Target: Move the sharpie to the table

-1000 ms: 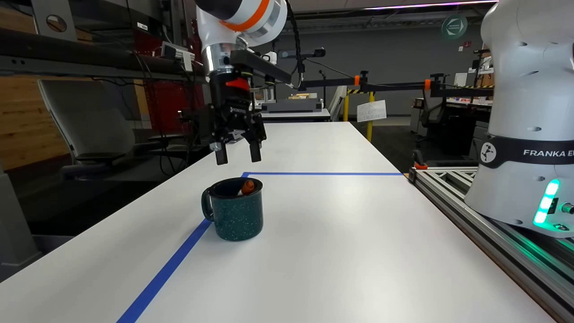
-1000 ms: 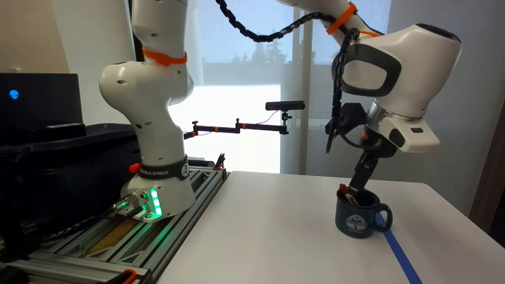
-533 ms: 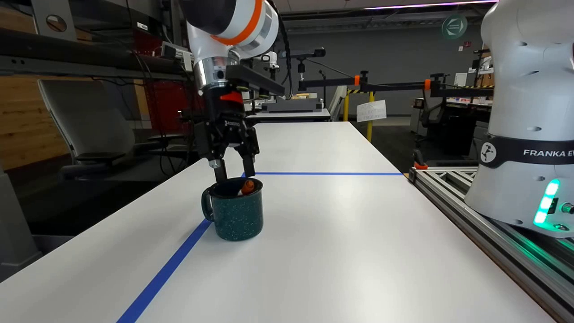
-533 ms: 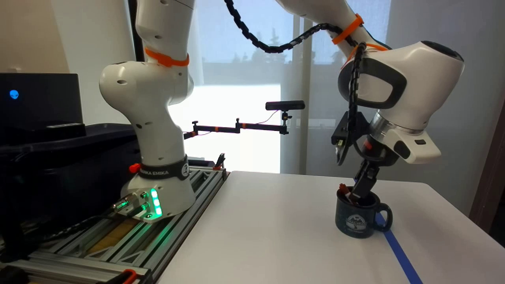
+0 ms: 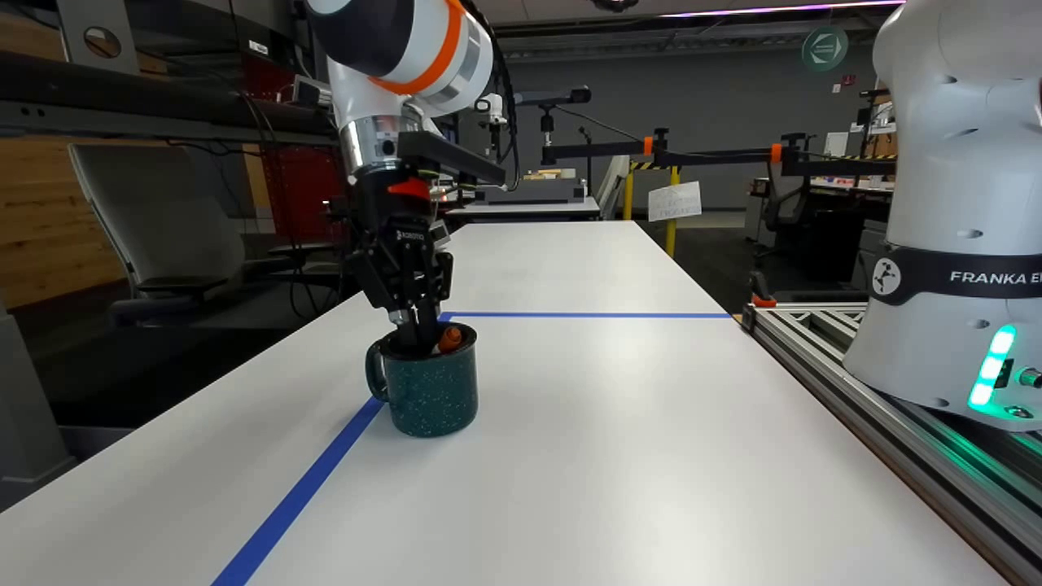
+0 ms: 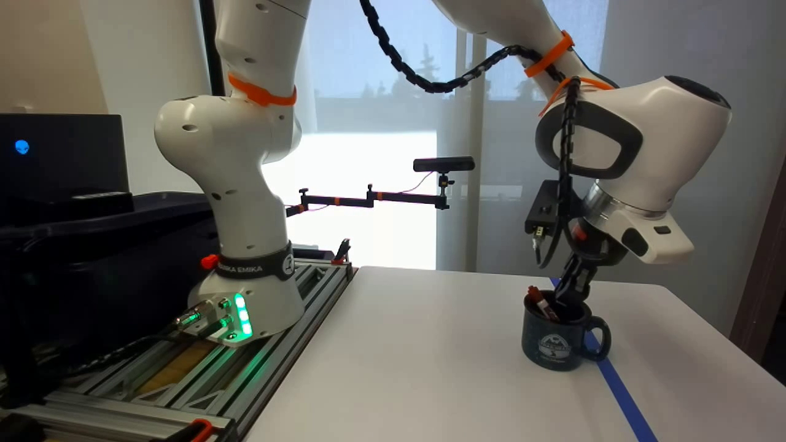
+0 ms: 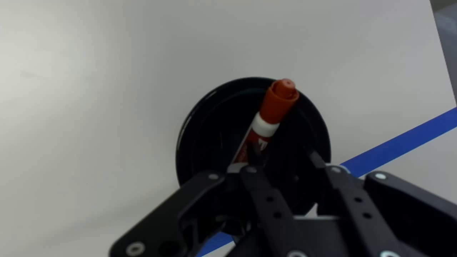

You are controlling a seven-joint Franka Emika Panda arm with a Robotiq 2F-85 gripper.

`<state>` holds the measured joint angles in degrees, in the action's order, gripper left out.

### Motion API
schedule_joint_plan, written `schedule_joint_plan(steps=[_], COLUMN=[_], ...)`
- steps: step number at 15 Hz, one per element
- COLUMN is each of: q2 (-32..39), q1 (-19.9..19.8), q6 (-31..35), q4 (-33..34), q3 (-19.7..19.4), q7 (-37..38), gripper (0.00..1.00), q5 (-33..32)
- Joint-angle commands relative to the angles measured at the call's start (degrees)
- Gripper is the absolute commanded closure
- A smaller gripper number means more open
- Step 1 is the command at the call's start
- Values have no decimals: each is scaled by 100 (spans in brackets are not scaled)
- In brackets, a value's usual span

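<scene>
Inside the dark teal mug (image 5: 431, 395), the sharpie (image 6: 543, 304) sits at a tilt, reddish-orange end uppermost, projecting slightly above the rim in an exterior view. The wrist view shows a white band below that end and a dark red barrel with white lettering. The mug stands upright on the white table (image 5: 651, 456). Its handle (image 6: 605, 339) is positioned above a blue tape line (image 5: 302, 489) that runs along the table; a transverse tape line (image 5: 586, 315) lies farther along the surface in an exterior view.

The end effector (image 7: 285, 154) is angled downward, with both fingers (image 7: 260, 185) inserted into the mug opening. Finger state: partly spread, with a gap between them in the wrist view. The sharpie is located beside the fingers, outside that gap. One fingertip overlaps the barrel in the wrist view; whether the two are in contact cannot be determined. The fingertips are hidden by the mug wall in both exterior views.

Adjacent to the table, the white robot base (image 6: 270, 310) is mounted on a metal-railed bench (image 6: 270, 364). The indicator strip (image 6: 243, 314) on the base is lit green.
</scene>
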<state>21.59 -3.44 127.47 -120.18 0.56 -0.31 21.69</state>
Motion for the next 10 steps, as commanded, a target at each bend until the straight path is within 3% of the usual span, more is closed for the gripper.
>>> schedule_joint_plan(steps=[1,4,6,9,10], q2=[138,235,290,391,426], q1=[-20,-21,-24,-26,-27], q6=[-51,-54,-50,-60,-54], q4=[119,138,151,191,206], q3=[12,16,28,35,38], q7=[-40,-38,-49,-42,-37], gripper=[67,62,64,75,87], q5=[-89,-101,-91,-89,-83])
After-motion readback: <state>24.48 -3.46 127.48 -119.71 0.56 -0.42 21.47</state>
